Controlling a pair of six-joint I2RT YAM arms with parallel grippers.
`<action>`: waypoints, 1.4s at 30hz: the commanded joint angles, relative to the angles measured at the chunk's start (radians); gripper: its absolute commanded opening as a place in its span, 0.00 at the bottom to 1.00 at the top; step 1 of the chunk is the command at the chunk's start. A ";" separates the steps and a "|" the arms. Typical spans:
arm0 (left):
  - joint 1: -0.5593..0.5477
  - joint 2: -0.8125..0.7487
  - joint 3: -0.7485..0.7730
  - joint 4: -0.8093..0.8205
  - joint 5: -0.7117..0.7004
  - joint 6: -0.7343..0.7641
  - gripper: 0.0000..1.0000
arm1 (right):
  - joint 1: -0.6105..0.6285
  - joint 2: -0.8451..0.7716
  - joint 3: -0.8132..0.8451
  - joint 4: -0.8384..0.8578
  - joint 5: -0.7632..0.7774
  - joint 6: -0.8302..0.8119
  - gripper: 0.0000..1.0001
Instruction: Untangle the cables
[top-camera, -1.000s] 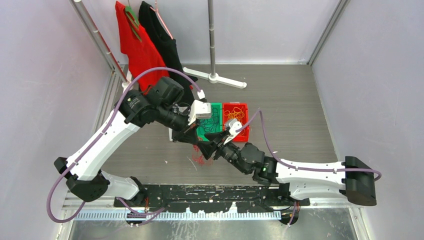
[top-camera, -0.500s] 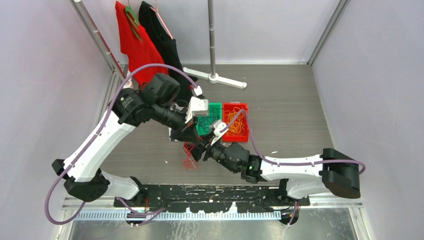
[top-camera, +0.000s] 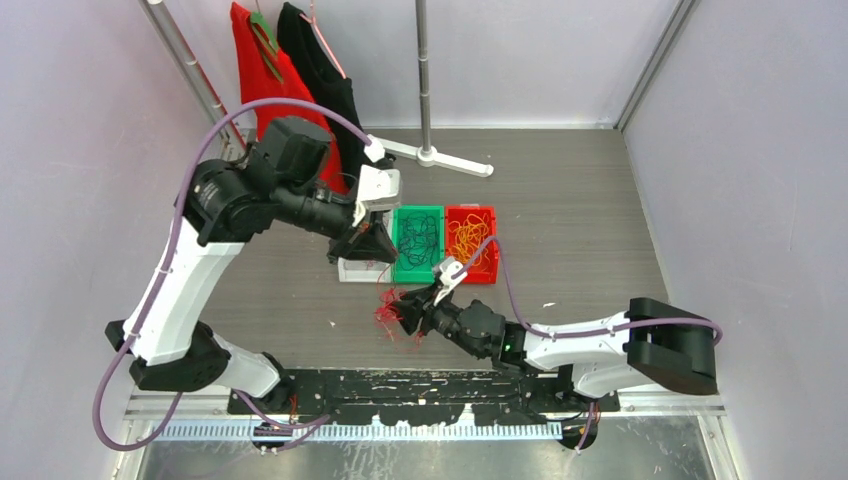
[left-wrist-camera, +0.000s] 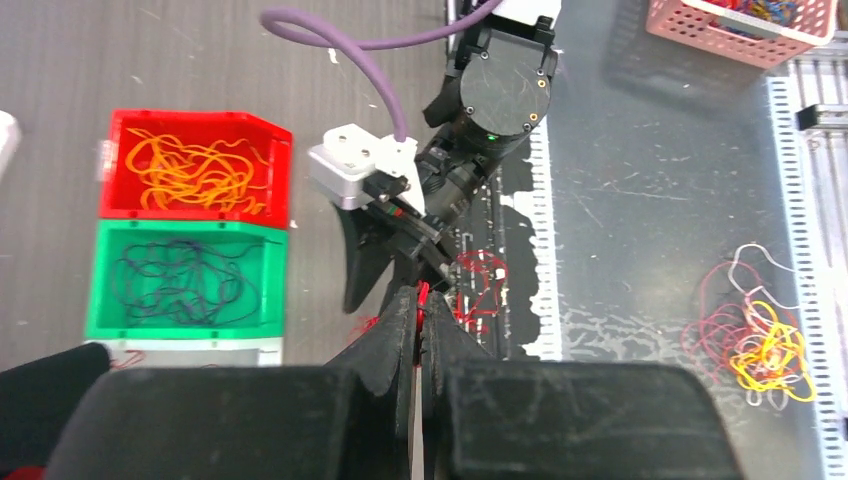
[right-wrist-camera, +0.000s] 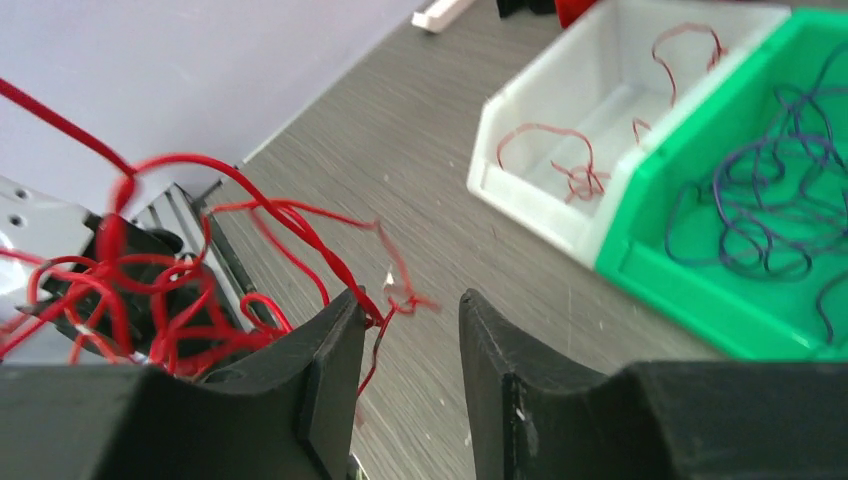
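Observation:
A wad of red cable (top-camera: 388, 314) hangs in the air by my right gripper (top-camera: 408, 310). In the right wrist view the wad (right-wrist-camera: 150, 290) sits left of the open gripper (right-wrist-camera: 410, 310), with one strand draped over the left finger (right-wrist-camera: 335, 350). My left gripper (top-camera: 367, 247) hangs over the white bin (top-camera: 350, 271). In the left wrist view it (left-wrist-camera: 420, 298) is shut on a red strand that runs down toward the wad (left-wrist-camera: 480, 290). Orange-yellow cables (top-camera: 468, 238) lie in the red bin, dark purple-black cables (top-camera: 418, 238) in the green bin.
The white bin (right-wrist-camera: 520, 150) holds a few red strands. Another pile of red and yellow cables (left-wrist-camera: 760, 335) lies on the metal strip by the arm bases. A pink basket (left-wrist-camera: 740, 25) is beyond it. A stand base (top-camera: 430, 155) and hanging clothes (top-camera: 290, 70) are at the back.
My left gripper has moved up, away from the right gripper, holding the red strand. My right gripper has moved down.

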 joint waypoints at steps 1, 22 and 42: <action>0.007 -0.016 0.069 -0.038 -0.043 0.055 0.00 | 0.015 -0.025 -0.061 0.080 0.063 0.041 0.44; 0.007 -0.071 -0.109 -0.014 -0.068 0.122 0.00 | 0.017 -0.450 0.164 -0.456 0.006 -0.175 0.66; 0.007 -0.082 -0.163 0.015 -0.013 0.086 0.00 | 0.017 -0.267 0.261 -0.351 -0.038 -0.239 0.72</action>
